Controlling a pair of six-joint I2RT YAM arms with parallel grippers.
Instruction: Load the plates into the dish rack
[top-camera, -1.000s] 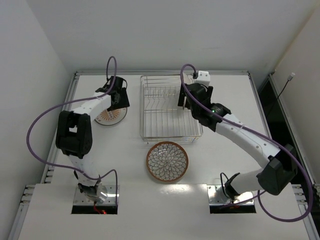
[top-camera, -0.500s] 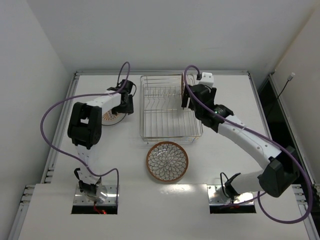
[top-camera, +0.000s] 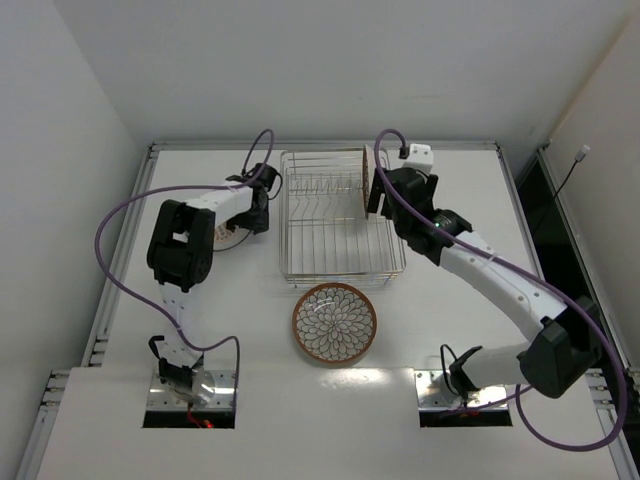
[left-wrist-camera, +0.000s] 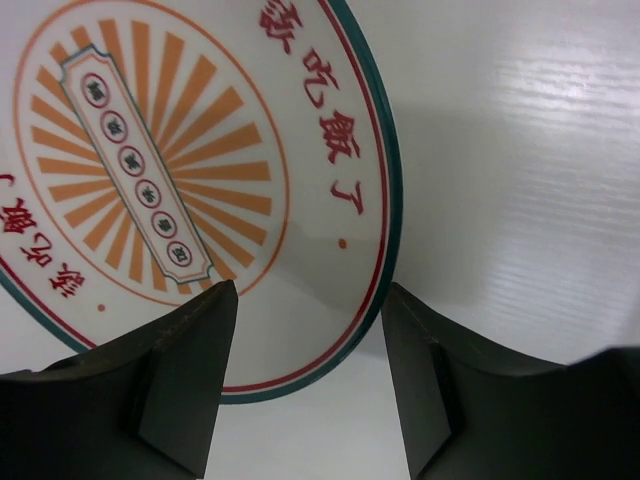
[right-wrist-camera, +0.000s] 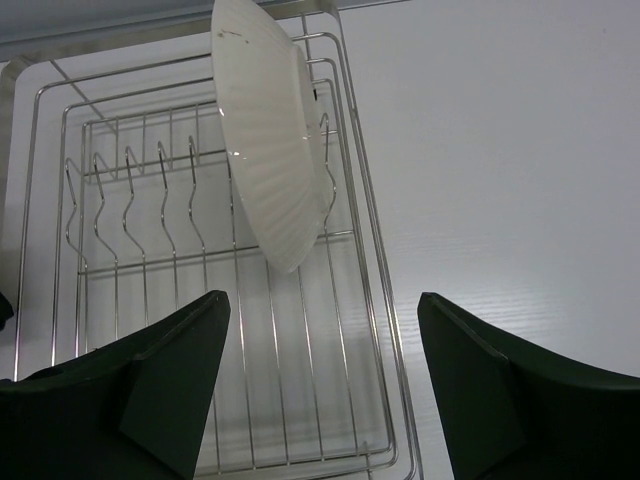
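Note:
A small plate with an orange sunburst face and a green-and-red rim lies flat on the table left of the dish rack; it also shows in the top view. My left gripper is open, with its fingers either side of this plate's rim, at the plate's right edge in the top view. Another small plate stands on edge among the prongs of the dish rack, white underside toward my right gripper, which is open and empty above the rack. The large petal-pattern plate lies in front of the rack.
White walls enclose the table on the left, back and right. A raised rail runs along the table's far edge. Purple cables loop above both arms.
My left gripper has come down at the flat small plate's right rim. My right gripper has backed slightly away from the plate standing in the rack.

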